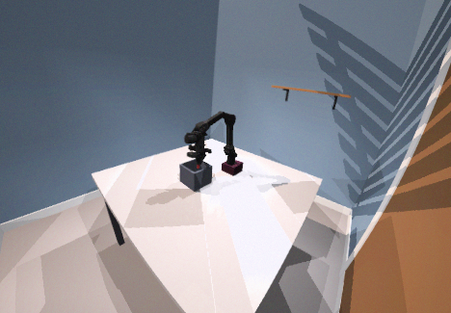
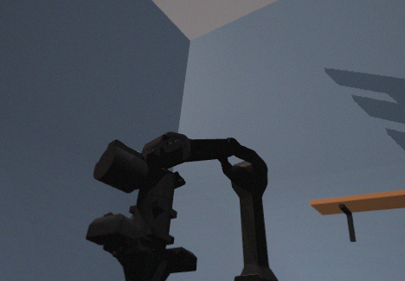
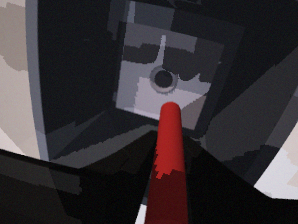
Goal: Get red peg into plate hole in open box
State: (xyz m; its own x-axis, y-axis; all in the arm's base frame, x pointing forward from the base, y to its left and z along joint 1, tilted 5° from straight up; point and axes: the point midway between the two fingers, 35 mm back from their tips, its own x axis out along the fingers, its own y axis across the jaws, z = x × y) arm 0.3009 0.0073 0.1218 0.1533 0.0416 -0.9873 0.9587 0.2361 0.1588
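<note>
The red peg (image 1: 198, 167) (image 3: 170, 125) is held between the dark fingers of my gripper (image 1: 198, 163) (image 3: 168, 140), which is shut on it. The peg points down into the opening of the grey open box (image 1: 188, 177) (image 3: 33, 75). In the wrist view the light plate (image 3: 131, 97) lies at the bottom of the box, with its round hole (image 3: 163, 79) showing beyond the peg's tip. The tip appears apart from the hole, a little below it in the picture. In the exterior view the fingertips and peg are out of frame.
The arm's dark red base block (image 1: 232, 168) stands on the pale table (image 1: 159, 250), to the right of the box. The box walls surround the space below the fingers. An orange shelf (image 1: 310, 91) (image 2: 363, 202) is on the wall behind, away from the arm.
</note>
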